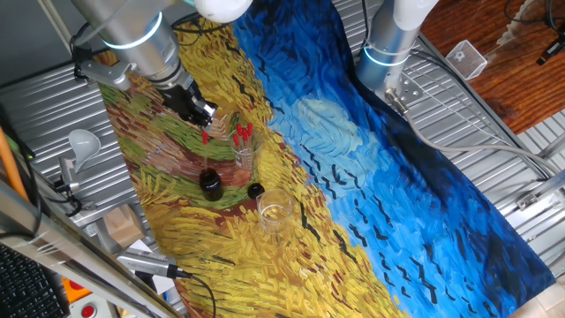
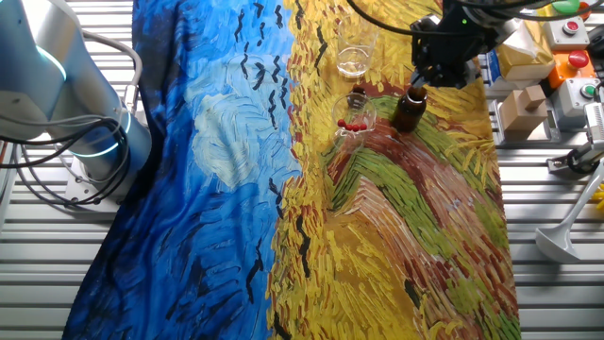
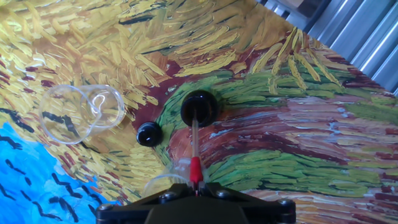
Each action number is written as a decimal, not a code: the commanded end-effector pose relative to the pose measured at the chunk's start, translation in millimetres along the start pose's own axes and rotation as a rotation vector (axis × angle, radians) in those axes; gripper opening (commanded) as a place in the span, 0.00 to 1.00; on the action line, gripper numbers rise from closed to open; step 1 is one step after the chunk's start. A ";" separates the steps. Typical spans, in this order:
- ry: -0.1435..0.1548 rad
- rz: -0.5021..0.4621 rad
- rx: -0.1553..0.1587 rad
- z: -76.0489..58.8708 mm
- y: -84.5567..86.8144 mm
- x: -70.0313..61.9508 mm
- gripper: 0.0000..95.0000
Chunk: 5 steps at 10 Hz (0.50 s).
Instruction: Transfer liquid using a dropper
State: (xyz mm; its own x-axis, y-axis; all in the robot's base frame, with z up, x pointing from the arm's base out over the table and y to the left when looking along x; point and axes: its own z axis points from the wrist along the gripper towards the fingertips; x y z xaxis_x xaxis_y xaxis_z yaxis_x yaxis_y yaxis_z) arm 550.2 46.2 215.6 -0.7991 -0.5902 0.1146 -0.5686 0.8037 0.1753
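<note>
A painted cloth of swirling blue and yellow brushstrokes (image 1: pixel 371 168) covers the tabletop. The black two-finger tool (image 1: pixel 201 117) hangs above the small dark glass bottle (image 1: pixel 210 184), pinching the red rubber bulb of a slim clear dropper (image 3: pixel 195 144); in the hand view its glass tip points into the bottle's open mouth. Just beside stands a clear glass (image 1: pixel 244 152) holding more red-bulbed droppers (image 1: pixel 242 132). An empty clear glass cup (image 1: pixel 274 213) sits near. The small black bottle cap (image 1: pixel 255 189) lies between bottle and cup. No writing can be read.
</note>
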 end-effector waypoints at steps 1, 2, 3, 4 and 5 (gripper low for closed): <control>0.001 -0.002 0.001 2.4 -0.9 -0.3 0.00; 0.001 -0.001 0.001 3.8 -0.9 -1.1 0.00; 0.001 0.001 0.001 5.1 -0.3 -2.1 0.00; 0.001 0.003 0.001 6.1 0.3 -2.8 0.00; 0.001 0.007 0.002 7.7 1.8 -4.5 0.00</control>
State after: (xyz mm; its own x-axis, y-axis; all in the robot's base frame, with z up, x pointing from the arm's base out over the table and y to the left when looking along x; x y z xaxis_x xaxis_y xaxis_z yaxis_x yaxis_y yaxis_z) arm 551.3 51.8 207.3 -0.8028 -0.5846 0.1171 -0.5633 0.8081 0.1721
